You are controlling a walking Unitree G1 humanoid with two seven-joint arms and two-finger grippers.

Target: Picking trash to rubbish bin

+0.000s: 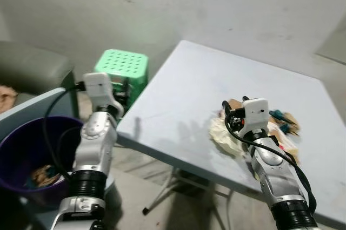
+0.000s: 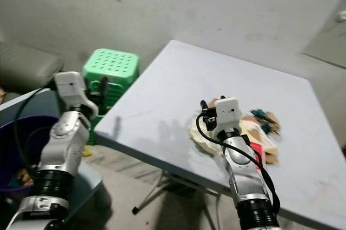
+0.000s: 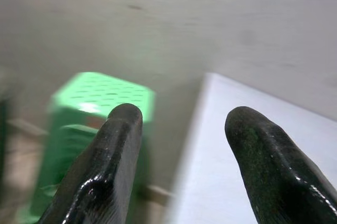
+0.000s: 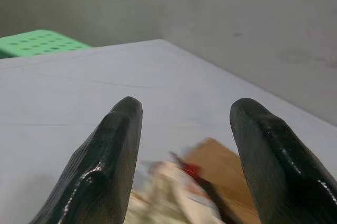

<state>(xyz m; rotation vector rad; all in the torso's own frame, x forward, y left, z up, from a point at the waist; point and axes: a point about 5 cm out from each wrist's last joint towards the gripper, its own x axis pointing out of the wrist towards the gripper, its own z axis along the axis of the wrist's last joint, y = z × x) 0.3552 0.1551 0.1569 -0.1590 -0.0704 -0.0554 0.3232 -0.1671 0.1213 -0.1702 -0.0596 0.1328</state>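
**Right end effector poised over the litter pile, bin well apart on the robot's left**

The right end effector (image 4: 181,145) hovered with its two black fingers spread, empty, just above the heap of mixed trash (image 1: 270,127): crumpled cream paper, brown card scraps and blue-green wrappers lying near the front right edge of the pale grey rectangular desk (image 1: 216,79). The left end effector (image 3: 181,155), also spread and empty, was raised off the desk's left corner, pointing towards the green perforated plastic stool (image 1: 122,68) on the floor. The dark purple round rubbish bin (image 1: 21,149), already holding some scraps, stood beyond the desk's left edge, well apart from the heap.

Risks, as judged: the pile was loose and layered, so a closing pinch could take only a single sheet and scatter the rest, or push pieces over the near edge. The carry across the desk's width to the bin could shed light paper. The left arm stood close to the corner and might strike it.
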